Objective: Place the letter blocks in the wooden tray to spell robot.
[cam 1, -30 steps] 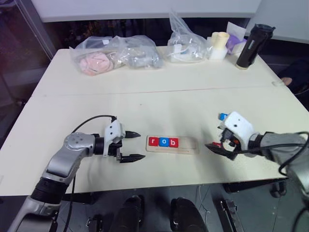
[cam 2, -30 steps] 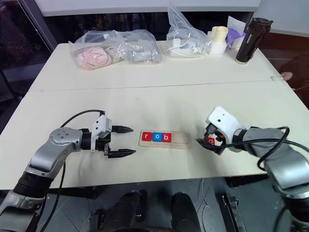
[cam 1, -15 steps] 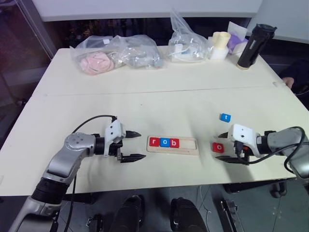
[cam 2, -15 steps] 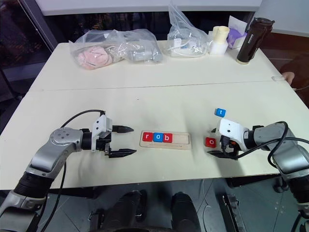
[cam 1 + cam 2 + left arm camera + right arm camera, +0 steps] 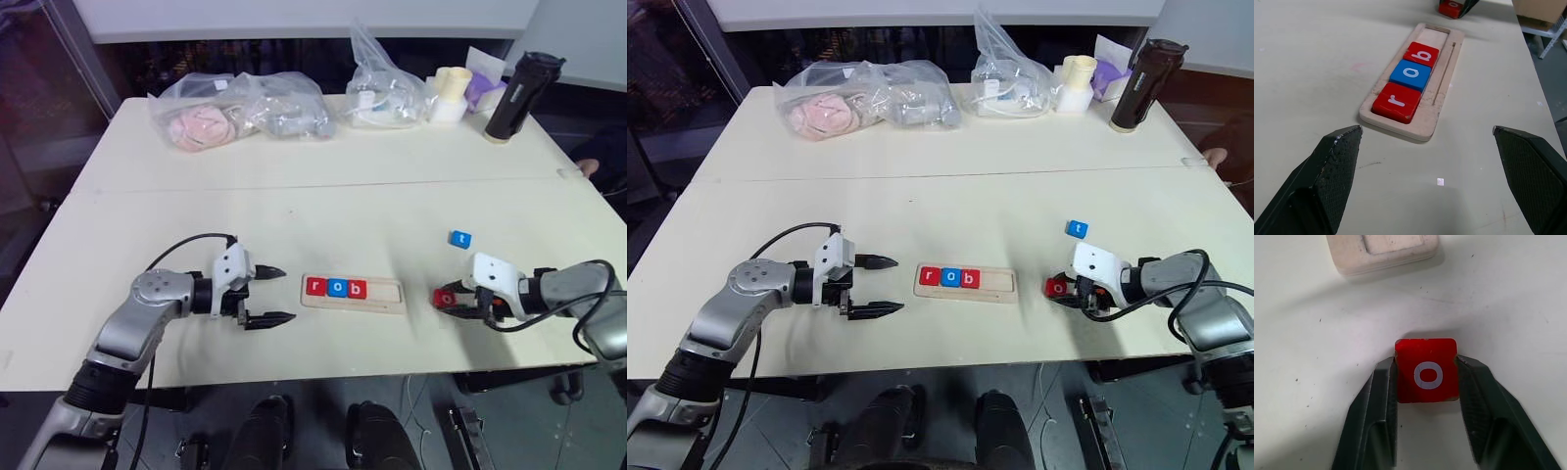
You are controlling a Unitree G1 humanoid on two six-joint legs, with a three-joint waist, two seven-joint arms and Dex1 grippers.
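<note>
The wooden tray [image 5: 354,293] lies at the table's middle front with a red r [image 5: 315,287], a blue o [image 5: 337,288] and a red b [image 5: 358,289] in its left half; its right half is bare. Right of the tray a red o block [image 5: 1426,370] sits on the table, and my right gripper [image 5: 453,301] is shut on its two sides. A blue t block [image 5: 460,239] lies loose behind it. Left of the tray my left gripper [image 5: 286,294] stands open and holds nothing, its fingers pointing at the tray.
Clear plastic bags [image 5: 235,106] [image 5: 385,93] lie along the table's far edge, with a cream cup [image 5: 448,93] and a black bottle [image 5: 511,96] at the far right. A seam runs across the table [image 5: 294,196] behind the tray.
My right gripper came down to the table beside the red o block and closed on it. The left arm has not moved.
</note>
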